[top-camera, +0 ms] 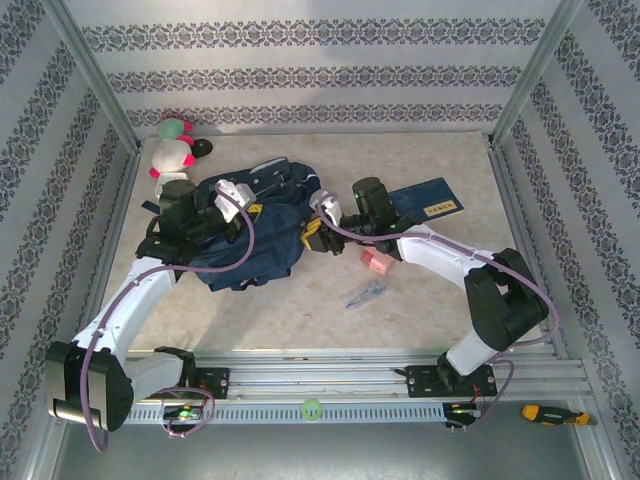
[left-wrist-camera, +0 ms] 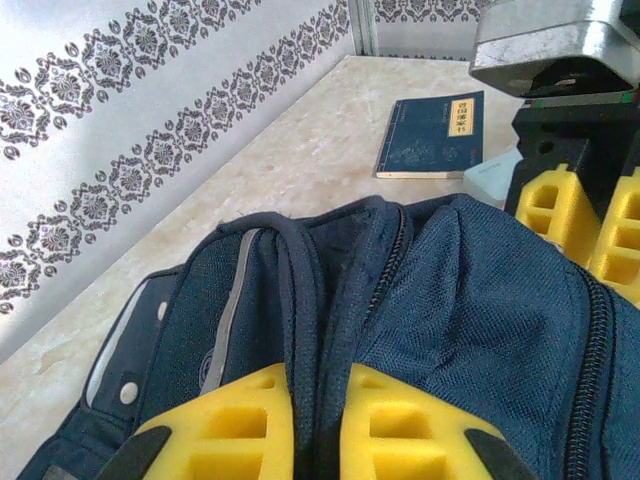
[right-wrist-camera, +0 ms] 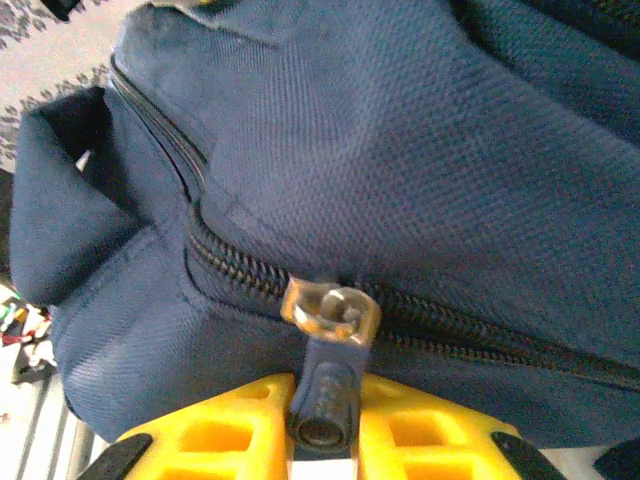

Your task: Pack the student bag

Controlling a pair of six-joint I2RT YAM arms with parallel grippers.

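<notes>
Soft and limp, the student bag [top-camera: 255, 235] slumps left of centre on the surface [top-camera: 300, 310], best taken by its handle strap [left-wrist-camera: 300, 290], which the left end effector [left-wrist-camera: 318, 425] pinches, arm stretched up-frame, while the right end effector [right-wrist-camera: 322, 425], elbow bent at right, narrowly brackets the zipper pull [right-wrist-camera: 325, 385], grip unclear
</notes>
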